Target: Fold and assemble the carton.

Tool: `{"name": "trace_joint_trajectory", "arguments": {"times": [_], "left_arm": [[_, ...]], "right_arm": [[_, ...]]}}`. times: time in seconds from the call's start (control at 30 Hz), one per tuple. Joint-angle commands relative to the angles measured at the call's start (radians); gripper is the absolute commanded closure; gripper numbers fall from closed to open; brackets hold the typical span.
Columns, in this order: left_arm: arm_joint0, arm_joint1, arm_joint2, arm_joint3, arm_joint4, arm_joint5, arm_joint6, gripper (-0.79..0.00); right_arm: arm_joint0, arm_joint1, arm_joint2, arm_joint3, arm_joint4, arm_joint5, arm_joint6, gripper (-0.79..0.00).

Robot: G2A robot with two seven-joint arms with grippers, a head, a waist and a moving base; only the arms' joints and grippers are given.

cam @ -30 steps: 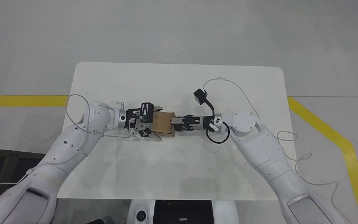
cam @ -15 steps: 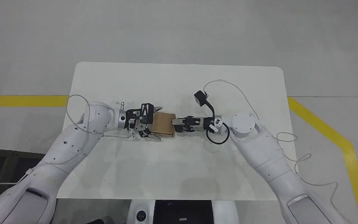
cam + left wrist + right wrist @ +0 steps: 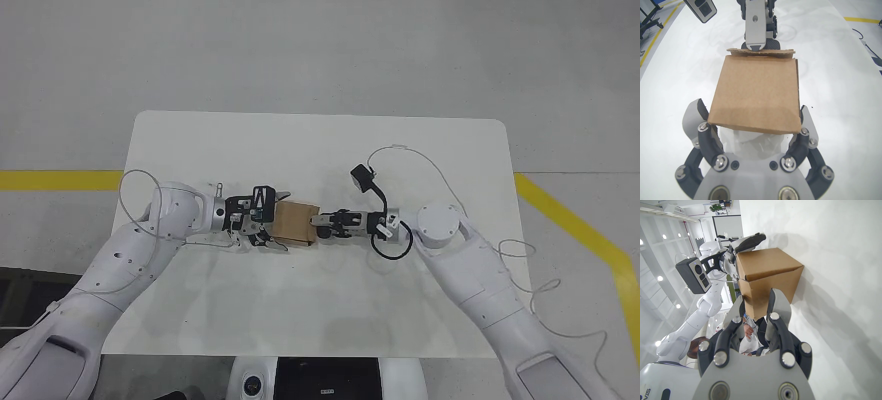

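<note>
A small brown carton (image 3: 297,222) is up in the air over the middle of the white table (image 3: 200,140). My left gripper (image 3: 278,221) is open around one end, its fingers (image 3: 696,109) at the two opposite sides of the carton (image 3: 757,91). From the other end my right gripper (image 3: 757,298) is part open around a flap of the carton (image 3: 768,264) at its open end. In the left wrist view that right gripper (image 3: 755,47) sits on the ragged far flap. The carton's inside is hidden.
A thin white cable (image 3: 400,145) loops over the table behind the right arm. Bare tabletop lies in front of and behind the carton. Yellow floor tape (image 3: 50,180) runs past the table's sides.
The right arm has shifted a little to the right and toward the front edge, and the carton has moved slightly with it. The left arm has hardly moved.
</note>
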Motion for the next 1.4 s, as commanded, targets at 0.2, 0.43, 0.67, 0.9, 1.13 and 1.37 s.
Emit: {"name": "trace_joint_trajectory", "arguments": {"times": [0.2, 0.43, 0.67, 0.9, 1.13, 1.37], "left_arm": [[0.001, 0.001, 0.001, -0.002, 0.003, 0.0, 0.003, -0.785], [0.001, 0.001, 0.002, -0.009, 0.004, 0.0, 0.004, -0.785], [0.001, 0.001, 0.001, -0.007, 0.008, 0.002, 0.005, -0.785], [0.001, 0.0, 0.001, -0.007, 0.009, 0.002, 0.01, -0.785], [0.002, 0.0, 0.001, -0.009, 0.01, 0.001, 0.01, -0.785], [0.002, 0.001, -0.001, -0.011, 0.012, 0.003, 0.01, -0.785]], "right_arm": [[-0.014, 0.008, 0.015, -0.023, -0.021, 0.026, -0.001, -0.234], [-0.012, 0.011, 0.014, -0.037, -0.041, 0.058, 0.006, -0.231], [-0.007, 0.01, 0.004, -0.033, -0.048, 0.071, 0.008, -0.225], [-0.01, 0.012, 0.006, -0.036, -0.057, 0.082, 0.001, -0.219], [-0.001, 0.009, -0.004, -0.039, -0.059, 0.086, 0.006, -0.215], [0.029, 0.0, -0.027, -0.012, -0.06, 0.082, 0.013, -0.215]]}}
